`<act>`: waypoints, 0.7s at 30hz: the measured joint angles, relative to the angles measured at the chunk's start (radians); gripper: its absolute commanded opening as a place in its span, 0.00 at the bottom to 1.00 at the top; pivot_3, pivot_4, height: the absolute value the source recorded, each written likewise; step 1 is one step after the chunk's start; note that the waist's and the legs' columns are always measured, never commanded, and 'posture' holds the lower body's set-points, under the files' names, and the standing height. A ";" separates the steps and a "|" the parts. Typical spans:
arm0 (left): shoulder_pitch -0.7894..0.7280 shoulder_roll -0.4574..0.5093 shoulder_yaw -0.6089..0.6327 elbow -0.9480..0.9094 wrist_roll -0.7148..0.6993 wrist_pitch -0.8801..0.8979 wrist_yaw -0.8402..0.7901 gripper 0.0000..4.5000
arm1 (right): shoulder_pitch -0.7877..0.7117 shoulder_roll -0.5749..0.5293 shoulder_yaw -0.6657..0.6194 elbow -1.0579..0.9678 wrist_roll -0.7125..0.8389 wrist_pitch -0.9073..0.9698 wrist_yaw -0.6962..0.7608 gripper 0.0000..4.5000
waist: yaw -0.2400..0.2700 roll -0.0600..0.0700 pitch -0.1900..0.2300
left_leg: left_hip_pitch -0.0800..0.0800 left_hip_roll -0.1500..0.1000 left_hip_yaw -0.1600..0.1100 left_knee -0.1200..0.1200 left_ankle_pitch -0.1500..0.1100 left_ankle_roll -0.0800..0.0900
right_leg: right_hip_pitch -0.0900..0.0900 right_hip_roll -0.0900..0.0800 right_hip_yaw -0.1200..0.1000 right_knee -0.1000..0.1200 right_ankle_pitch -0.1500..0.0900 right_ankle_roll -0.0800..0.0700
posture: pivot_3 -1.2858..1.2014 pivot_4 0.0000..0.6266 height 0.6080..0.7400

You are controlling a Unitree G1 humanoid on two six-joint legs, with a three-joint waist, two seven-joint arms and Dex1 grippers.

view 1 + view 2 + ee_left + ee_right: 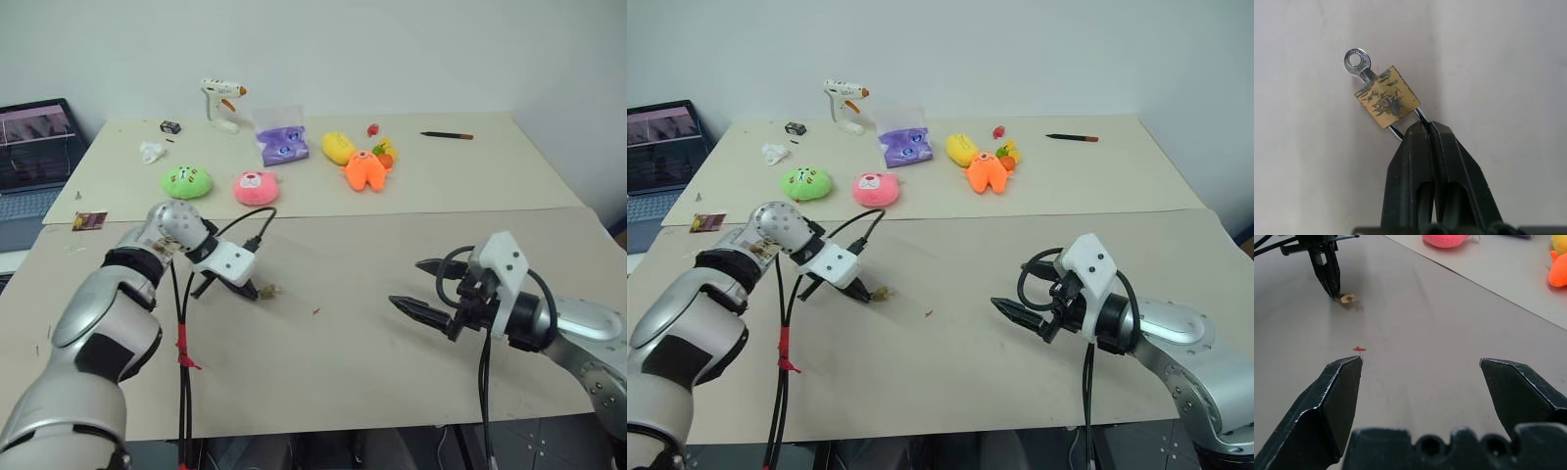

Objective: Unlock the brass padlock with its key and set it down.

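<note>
At nine o'clock on the near table (392,372), the left gripper (1426,126) pinches the brass padlock (1387,96) by its slippery shackle; the light, rigid key (1358,64) protrudes opposite. Right gripper (1420,369) gapes, empty.

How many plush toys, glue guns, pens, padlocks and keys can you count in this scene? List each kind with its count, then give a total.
Plush toys: 4 (green plush, pink plush, yellow plush, orange plush)
Glue gun: 1
Pen: 1
Brass padlock: 1
Key: 1
Total: 8
</note>
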 measured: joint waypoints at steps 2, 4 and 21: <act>0.056 0.068 0.001 -0.116 -0.060 0.106 0.000 0.02 | -0.016 0.003 0.014 0.018 -0.011 -0.010 0.003 1.00 | -0.001 0.000 0.000 | 0.001 0.000 0.000 0.000 0.000 0.000 | -0.001 0.000 -0.001 0.002 0.000 0.000 | 0.52 0.24 1.00; 0.131 0.127 0.028 -0.240 -0.108 0.208 -0.001 0.02 | -0.030 0.007 0.031 0.034 -0.018 -0.018 0.009 1.00 | 0.002 0.000 0.000 | 0.002 0.000 0.000 0.000 0.000 0.000 | -0.001 0.000 -0.001 0.002 0.000 0.000 | 0.52 0.24 1.00; 0.434 0.201 0.337 -0.759 0.064 0.445 0.073 0.53 | -0.089 0.030 0.104 0.092 -0.053 -0.057 0.055 1.00 | 0.032 0.000 0.000 | 0.003 0.000 0.002 -0.002 0.000 0.000 | 0.002 0.000 -0.002 -0.003 0.000 0.000 | 0.52 0.24 1.00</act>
